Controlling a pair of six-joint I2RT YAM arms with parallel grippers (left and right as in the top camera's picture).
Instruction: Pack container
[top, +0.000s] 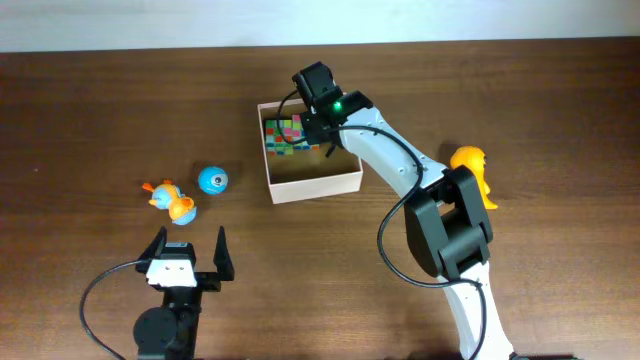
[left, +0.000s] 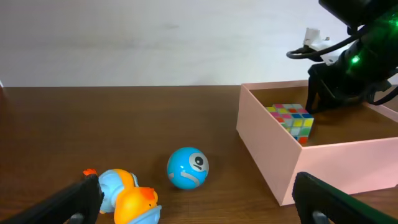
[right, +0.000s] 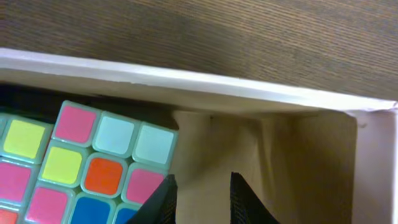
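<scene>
Left gripper (top: 188, 250): nearest overhead lens, 8 o'clock, fingers spread, empty, parked.
Right gripper (right: 202, 200): inside container (top: 345, 183) at table centre, fingers nearly closed, nothing between; likely just released.
Puzzle cube (top: 285, 136): container's 10 o'clock corner, leaving floor free.
Orange duck (top: 476, 172): 3 o'clock.
Small duck (top: 172, 200), blue ball (top: 212, 180): 9 o'clock, unpacked.

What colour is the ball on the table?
Blue ball, with a white patch; the left wrist view shows it best.
</scene>
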